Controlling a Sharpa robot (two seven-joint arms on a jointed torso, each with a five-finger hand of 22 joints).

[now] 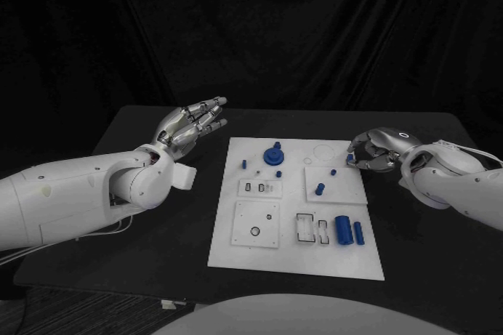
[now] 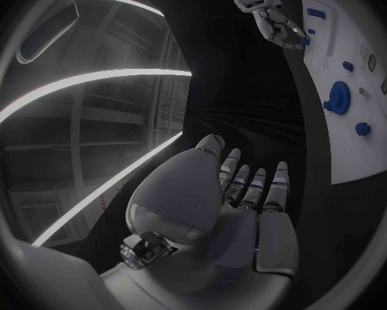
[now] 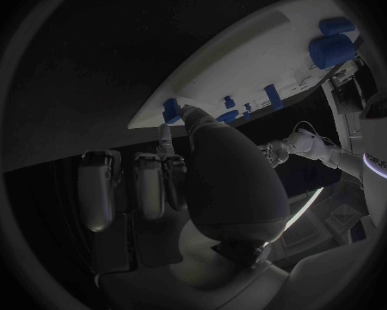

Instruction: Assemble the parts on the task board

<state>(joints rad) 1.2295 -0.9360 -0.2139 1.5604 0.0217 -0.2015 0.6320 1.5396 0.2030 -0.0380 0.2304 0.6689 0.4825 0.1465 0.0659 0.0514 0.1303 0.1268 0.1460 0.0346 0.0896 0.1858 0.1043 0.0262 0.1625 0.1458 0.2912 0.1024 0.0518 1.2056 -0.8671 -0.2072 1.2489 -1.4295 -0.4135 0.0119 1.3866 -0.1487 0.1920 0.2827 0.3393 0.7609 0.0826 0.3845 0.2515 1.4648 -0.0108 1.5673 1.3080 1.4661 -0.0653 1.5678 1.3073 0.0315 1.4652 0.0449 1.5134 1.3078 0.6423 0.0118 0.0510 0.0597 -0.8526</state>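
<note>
The white rectangular task board [image 1: 296,259] lies between both hands on the black worktop [image 1: 126,262]. The left hand [image 1: 192,126] hovers, fingers spread, empty. The right hand [image 1: 375,152] pinches a small blue plastic part [image 3: 171,109] at the board's far corner.

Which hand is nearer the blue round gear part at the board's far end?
Left, narrowly. The left hand hovers open off the board's far-left corner, beside the blue round part. The right hand sits at the task board's far-right edge, farther across, fingers curled at a small blue piece.
</note>
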